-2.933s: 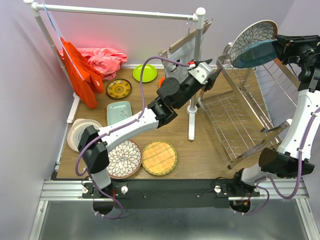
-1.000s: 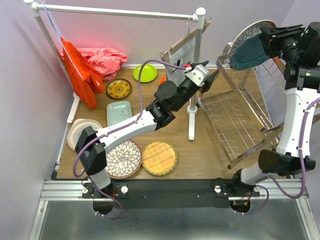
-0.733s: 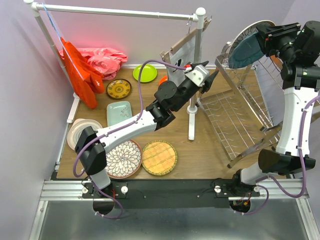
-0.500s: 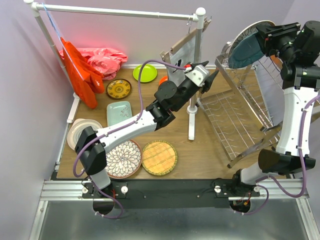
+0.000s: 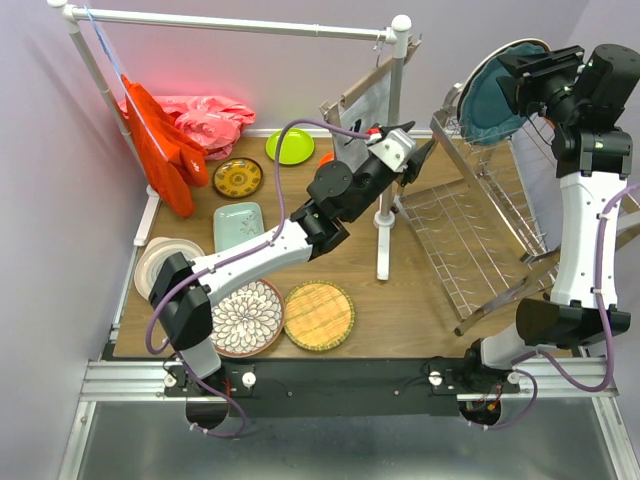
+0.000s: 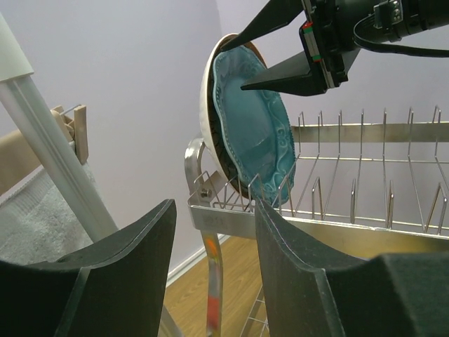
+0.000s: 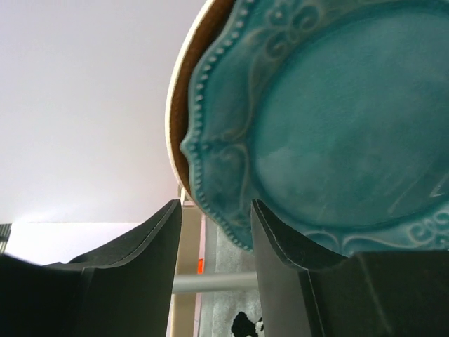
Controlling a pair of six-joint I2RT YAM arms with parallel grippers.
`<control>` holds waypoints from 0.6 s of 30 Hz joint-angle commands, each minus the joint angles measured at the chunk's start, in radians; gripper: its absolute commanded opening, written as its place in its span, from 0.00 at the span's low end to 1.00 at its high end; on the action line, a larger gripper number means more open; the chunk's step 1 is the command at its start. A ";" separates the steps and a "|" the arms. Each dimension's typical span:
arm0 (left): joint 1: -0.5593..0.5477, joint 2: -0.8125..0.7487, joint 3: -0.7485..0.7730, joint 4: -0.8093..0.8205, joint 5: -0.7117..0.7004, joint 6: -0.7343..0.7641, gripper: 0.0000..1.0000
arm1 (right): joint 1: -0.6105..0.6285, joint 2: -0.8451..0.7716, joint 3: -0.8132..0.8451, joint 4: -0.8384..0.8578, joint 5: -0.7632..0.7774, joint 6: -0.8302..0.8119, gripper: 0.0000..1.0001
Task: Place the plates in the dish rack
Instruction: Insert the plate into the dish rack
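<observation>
- The step in hand appeared to be seating the teal plate (image 5: 488, 98) in the dish rack (image 5: 470, 235), and it looked nearly done.
- The teal plate stood on edge at the far end of the rack, on the right of the scene. It leaned against a brown-rimmed plate (image 6: 208, 95) already standing there.
- The right fingers (image 7: 133, 260) were spread about halfway, high over the rack's far end. In the left wrist view one pointed at the plate's face and the other reached past the plates' top edge.
- Whether either finger touched the plate could not be told. They did not look clamped on it.
- The left fingers (image 6: 119, 260) were also spread and held nothing, hovering just left of the rack's far corner beside a white pole (image 5: 390, 150).
- The next move probably called for drawing the right fingers straight back, without nudging the leaning plates out of their slots.
- More plates lay flat on the wooden surface (image 5: 420, 300), well left of the rack, so the job was far from finished. They included a floral plate (image 5: 247, 318), a woven yellow plate (image 5: 319, 316), a mint tray (image 5: 237, 225) and a lime plate (image 5: 290, 147).
</observation>
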 commanded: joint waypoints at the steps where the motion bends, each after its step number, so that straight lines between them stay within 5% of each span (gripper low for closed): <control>1: 0.004 -0.053 -0.025 0.033 -0.032 -0.007 0.57 | 0.002 -0.012 -0.023 0.009 0.000 0.004 0.53; 18: 0.007 -0.115 -0.062 -0.008 -0.014 -0.024 0.58 | -0.025 -0.116 -0.100 0.012 0.019 -0.064 0.62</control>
